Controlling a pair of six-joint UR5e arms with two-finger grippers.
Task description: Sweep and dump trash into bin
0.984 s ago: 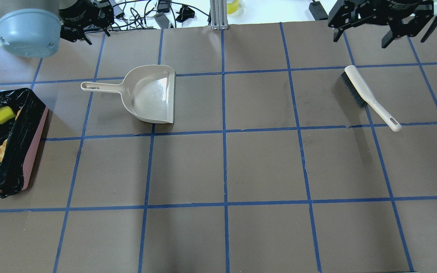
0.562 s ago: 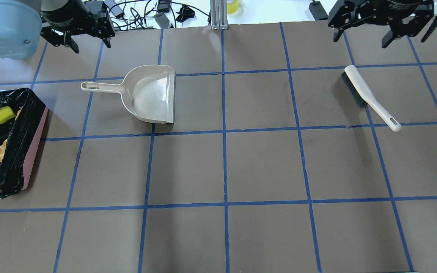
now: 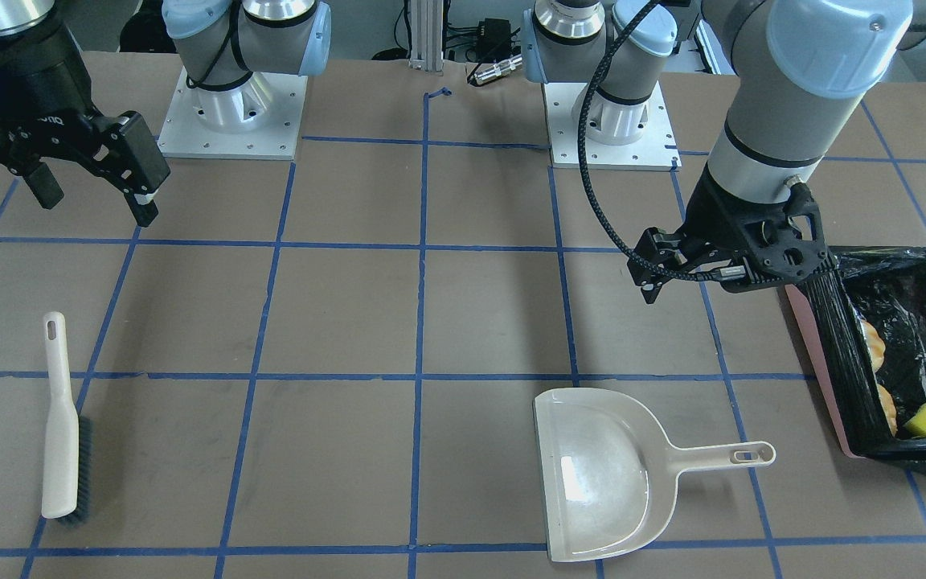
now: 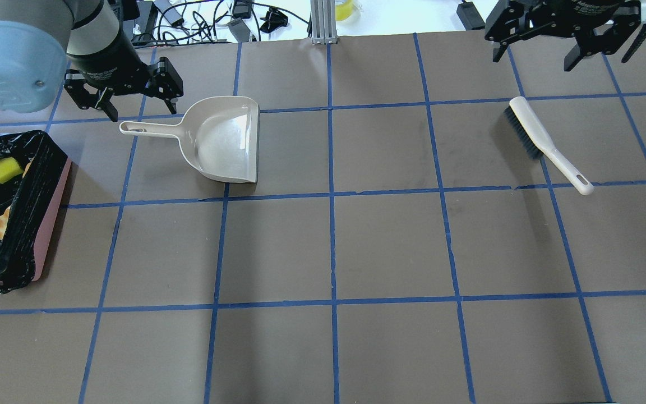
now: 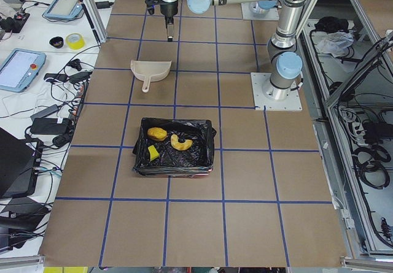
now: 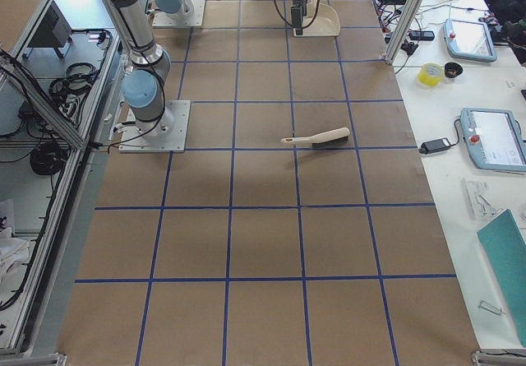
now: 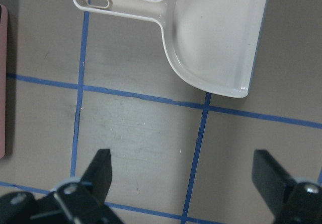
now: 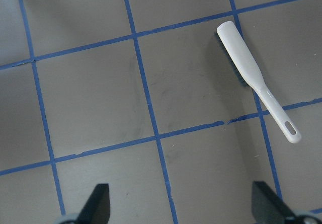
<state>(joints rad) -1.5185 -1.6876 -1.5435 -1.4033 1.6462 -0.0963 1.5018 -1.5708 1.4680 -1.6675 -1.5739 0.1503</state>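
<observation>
The trash lies inside the bin point(image 5: 174, 165), a pink tub lined with a black bag at the table's left end: an orange-brown lump point(image 5: 157, 134), a pale crescent point(image 5: 179, 142) and a yellow wedge point(image 5: 152, 153). The wedge also shows in the overhead view point(image 4: 4, 169). The beige dustpan point(image 4: 225, 140) lies empty on the table, its handle pointing toward the bin point(image 4: 48, 224). My left gripper point(image 4: 143, 112) hovers open and empty just behind the dustpan's handle. My right gripper point(image 4: 533, 59) hangs open and empty at the far right, behind the brush point(image 4: 536, 134).
The brush point(image 3: 61, 426) lies flat on the table with its bristles sideways. The table is brown paper with a blue tape grid. Cables and a metal post point(image 4: 323, 22) stand past the far edge. The arm bases point(image 3: 230, 104) are bolted at the robot's side.
My left arm has swung from the far-left back corner toward the dustpan, and its gripper now hovers by the handle. The right arm, dustpan, brush and bin have not moved.
</observation>
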